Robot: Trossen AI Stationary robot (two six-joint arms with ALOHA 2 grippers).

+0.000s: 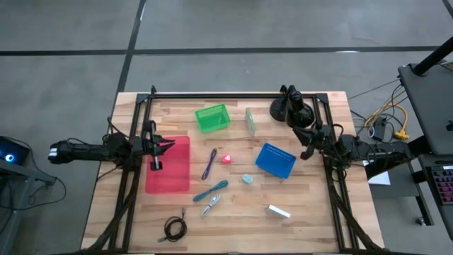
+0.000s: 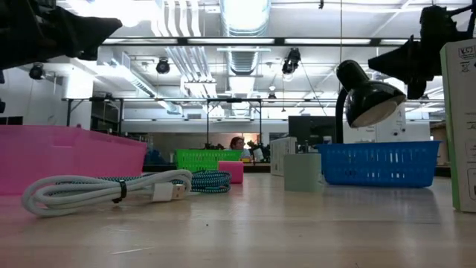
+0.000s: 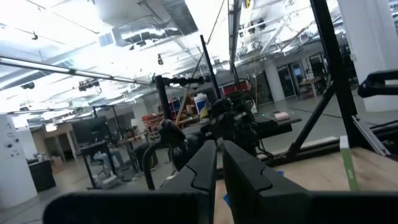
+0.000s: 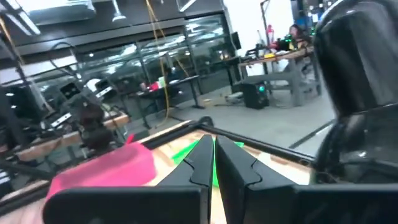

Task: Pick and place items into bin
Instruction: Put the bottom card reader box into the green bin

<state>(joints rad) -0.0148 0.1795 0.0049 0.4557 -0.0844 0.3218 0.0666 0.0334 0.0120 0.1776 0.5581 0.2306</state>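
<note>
Small items lie loose on the wooden table: a bundled purple-blue cable (image 1: 209, 163), a pink-red piece (image 1: 227, 159), a pale blue bit (image 1: 247, 179), a bundled teal cable (image 1: 211, 190), a bundled white-grey cable, a white bar (image 1: 279, 211), a coiled cable (image 1: 175, 227) and an upright pale green block (image 1: 250, 120). A pink bin (image 1: 168, 164) stands at the left, a green basket (image 1: 212, 117) at the far middle and a blue basket (image 1: 275, 160) at the right. My left gripper (image 3: 219, 155) is shut above the pink bin's left side. My right gripper (image 4: 212, 155) is shut just right of the blue basket. Both are raised and hold nothing.
A black desk lamp (image 1: 290, 108) stands at the table's far right, close to my right arm. A black frame (image 1: 233, 94) runs along the far edge and down both sides. In the low view the white-grey cable (image 2: 111, 190) lies nearest, before the pink bin (image 2: 67, 156).
</note>
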